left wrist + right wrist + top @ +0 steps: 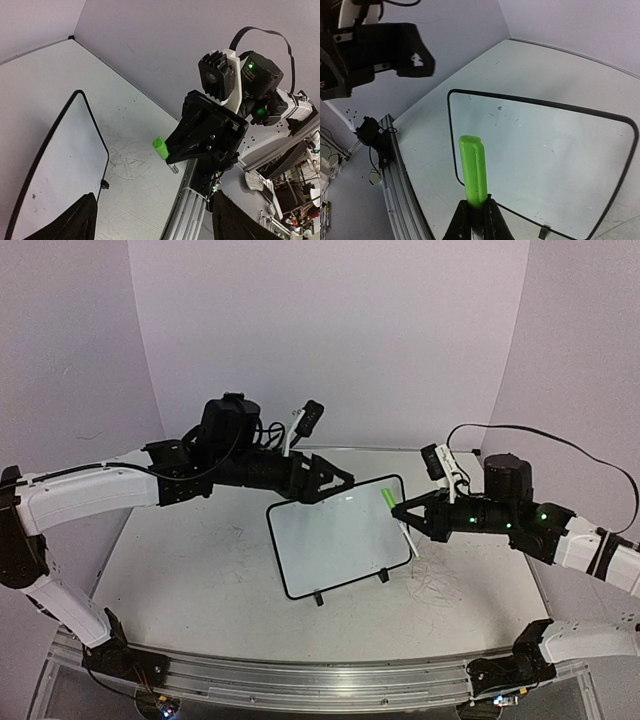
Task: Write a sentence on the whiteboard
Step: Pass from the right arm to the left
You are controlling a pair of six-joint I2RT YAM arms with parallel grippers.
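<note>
Whiteboard [335, 545] sits on the table [180, 570], blank, with no sentence on it. At its far right corner your right gripper [405, 510] pinches the green marker [388, 499], its cap [472, 165] seemingly on. Beyond, your left gripper [340, 480] hangs spread and empty. Pull that cap off-axis and the marker may twist out of the pinch. Press hard and the unbraced whiteboard may slide.

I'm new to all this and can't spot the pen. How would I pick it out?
Find the black-framed whiteboard in the middle of the table. Near its far right corner, the right gripper is shut on the marker. It is a slim white stick with a bright green end, the only stick-shaped thing beside the board.
</note>
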